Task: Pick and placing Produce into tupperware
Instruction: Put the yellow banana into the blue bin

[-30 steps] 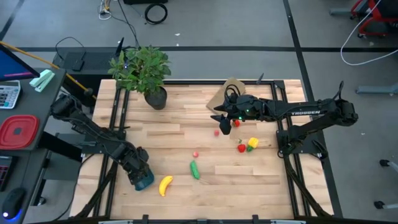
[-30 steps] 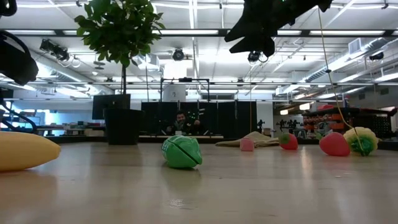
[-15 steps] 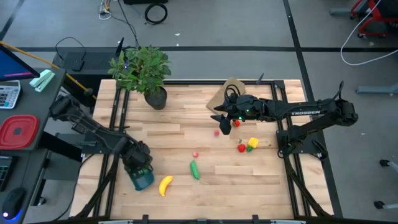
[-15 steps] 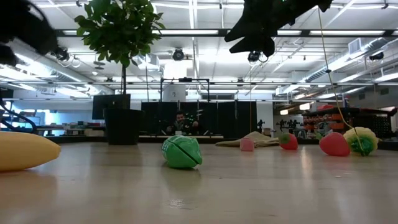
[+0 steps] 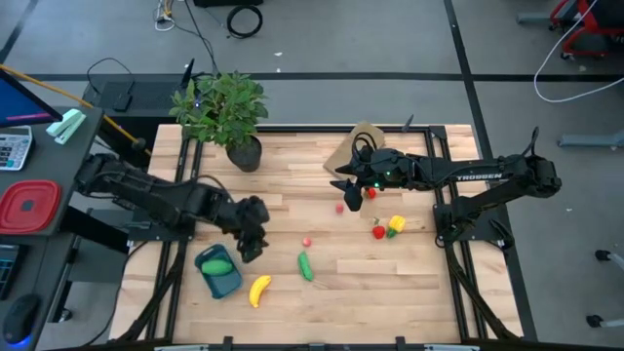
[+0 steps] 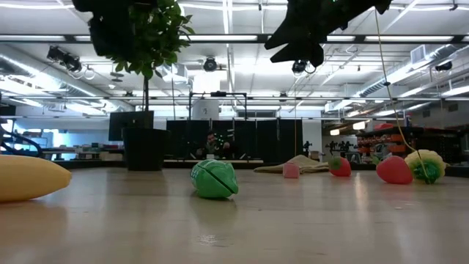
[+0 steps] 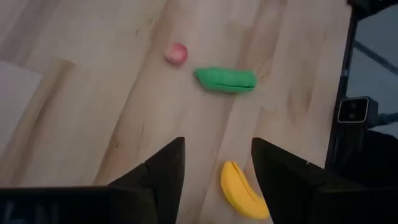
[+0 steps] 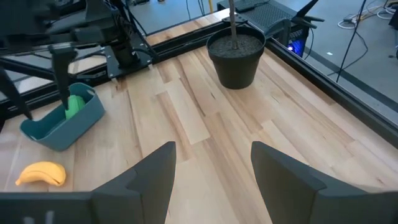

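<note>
A potted plant (image 5: 222, 109) is standing upright in a dark pot (image 8: 237, 60) near the far left corner of the wooden worktop (image 5: 390, 283). A tan cloth-like piece (image 5: 349, 148) is lying flat at the far edge of the worktop, near the middle. Beside the worktop, on the left, a red square container (image 5: 27, 207) is sitting on a side surface, and a calculator (image 5: 12, 147) is lying just behind it. On the grey floor beyond the worktop, a coiled black cable (image 5: 244, 19) is lying. In the low view, a person (image 6: 214, 144) is sitting far back in the room.
</note>
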### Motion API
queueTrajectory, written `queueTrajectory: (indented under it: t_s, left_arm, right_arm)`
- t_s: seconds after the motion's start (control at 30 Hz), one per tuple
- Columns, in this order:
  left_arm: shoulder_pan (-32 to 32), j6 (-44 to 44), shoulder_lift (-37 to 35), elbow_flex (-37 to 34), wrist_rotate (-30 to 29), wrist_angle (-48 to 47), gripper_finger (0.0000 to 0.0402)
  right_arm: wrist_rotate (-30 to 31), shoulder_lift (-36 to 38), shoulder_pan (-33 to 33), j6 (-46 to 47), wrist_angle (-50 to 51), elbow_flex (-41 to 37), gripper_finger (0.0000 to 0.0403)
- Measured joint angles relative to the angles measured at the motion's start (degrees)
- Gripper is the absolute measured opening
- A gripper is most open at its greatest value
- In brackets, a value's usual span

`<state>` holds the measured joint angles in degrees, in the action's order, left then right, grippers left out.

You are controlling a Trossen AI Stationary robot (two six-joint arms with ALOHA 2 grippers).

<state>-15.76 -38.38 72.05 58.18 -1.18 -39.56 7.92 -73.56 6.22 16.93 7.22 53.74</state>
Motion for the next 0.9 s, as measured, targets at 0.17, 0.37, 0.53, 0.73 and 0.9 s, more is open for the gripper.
queueTrajectory:
  t_s: [0.17, 0.37, 0.53, 0.73, 0.9]
  left_arm:
    - [0.75, 3.33, 0.02, -1.42, 3.15, 0.53, 0.0190]
    - [-0.01, -1.92, 2.70, -3.71, 5.18, 1.94, 0.0190]
    - [-4.15, -8.37, 7.77, -3.97, 5.89, 3.70, 0.0189]
    - [-9.91, -19.20, 14.12, -3.97, 7.09, 7.44, 0.0181]
    - [-13.07, -26.71, 17.91, -3.97, 7.18, 12.56, 0.0174]
  right_arm:
    - [-0.02, 0.00, 0.00, 0.12, 0.02, 0.00, 0.0220]
    - [-0.02, 0.00, 0.00, 1.53, 0.02, 0.00, 0.0220]
    - [-0.04, 0.00, 0.00, 1.53, 0.36, 0.00, 0.0220]
    - [-0.07, 0.00, 0.00, 1.49, 0.77, 0.00, 0.0220]
    - [-0.09, 0.00, -0.01, 1.48, 1.55, 0.00, 0.0220]
